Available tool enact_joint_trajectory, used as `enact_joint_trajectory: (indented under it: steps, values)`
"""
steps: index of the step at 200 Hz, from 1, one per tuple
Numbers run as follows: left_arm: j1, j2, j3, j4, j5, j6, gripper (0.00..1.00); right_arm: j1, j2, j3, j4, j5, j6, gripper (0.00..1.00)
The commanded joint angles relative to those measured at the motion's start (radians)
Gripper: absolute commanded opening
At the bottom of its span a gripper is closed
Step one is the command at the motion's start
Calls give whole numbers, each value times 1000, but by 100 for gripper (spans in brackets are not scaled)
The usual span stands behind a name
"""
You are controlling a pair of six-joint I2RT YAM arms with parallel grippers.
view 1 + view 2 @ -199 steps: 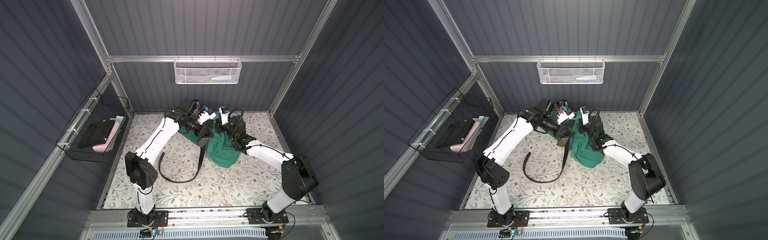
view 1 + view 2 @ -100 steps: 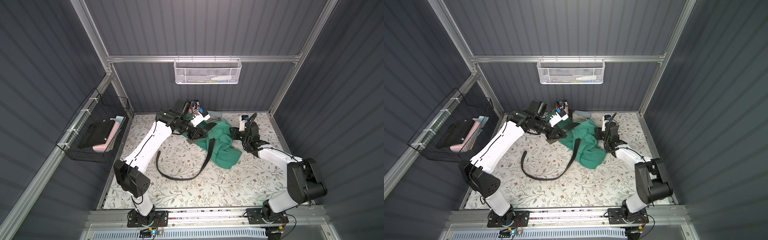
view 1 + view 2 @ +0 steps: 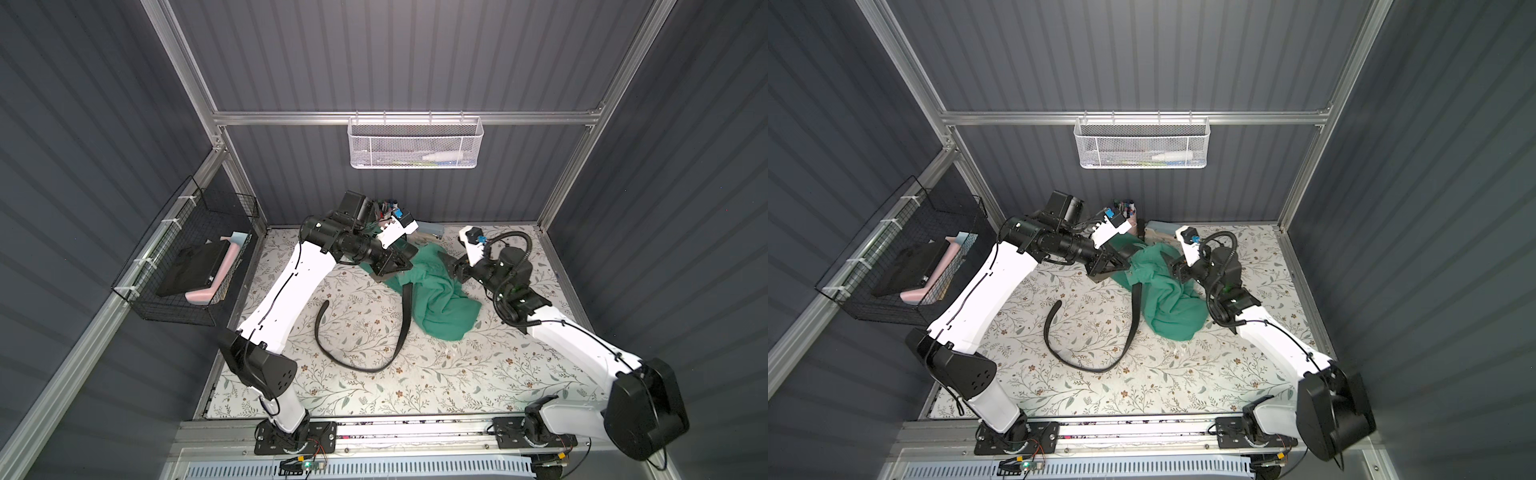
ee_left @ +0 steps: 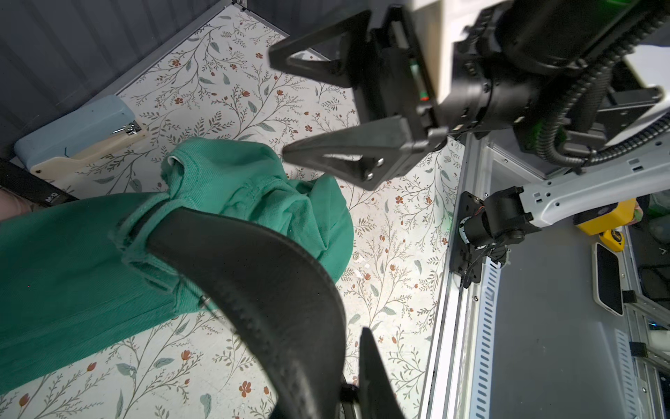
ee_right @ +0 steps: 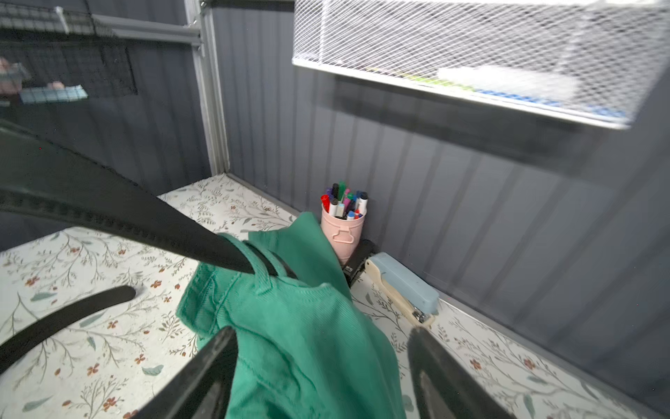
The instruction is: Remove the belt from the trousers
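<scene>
Little flowers and leaves cover the table, with grey walls all around. The green trousers lie in a heap near the back. The black belt goes through one of their loops, then curls down onto the table in a big bend. The left gripper is pinched tight on the belt. The right gripper has its jaws wide apart and holds nothing, just beside the trousers.

Matt black leather-like belt, soft green cloth trousers.
</scene>
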Motion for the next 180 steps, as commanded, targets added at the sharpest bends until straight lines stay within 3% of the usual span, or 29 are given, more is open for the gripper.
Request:
enact_joint_trajectory:
  steps: [1, 52, 71, 81, 96, 107, 121, 144, 156, 174, 180]
  values:
    - [7, -22, 51, 8, 61, 9, 0, 45, 100, 75, -12, -83, -115, 78]
    - [7, -47, 67, -15, 85, 7, 0, 97, 297, 261, 34, -133, -108, 78]
    - [7, -66, 55, -14, 90, 10, 0, 96, 364, 293, 103, -41, -59, 73]
    - [8, -84, 36, -9, 97, 20, 0, 86, 388, 295, 146, 38, -31, 66]
    - [12, -134, -34, 27, 78, 17, 0, 62, 404, 298, 167, 124, 7, 42]
    - [29, -178, -121, 72, 62, 5, 0, 39, 393, 286, 164, 170, 31, 26]
    - [67, -228, -259, 154, 39, -21, 0, 13, 358, 255, 157, 240, 48, 13]
    - [100, -247, -473, 290, -87, -36, 0, -16, 272, 184, 125, 312, 53, 1]
    - [101, -228, -566, 369, -149, -30, 0, -17, 224, 158, 94, 351, 52, 0]
    - [101, -173, -665, 460, -180, -9, 9, -17, 164, 128, 32, 360, 60, 0]
    - [101, -151, -677, 482, -179, -4, 16, -16, 150, 121, 8, 364, 69, 0]
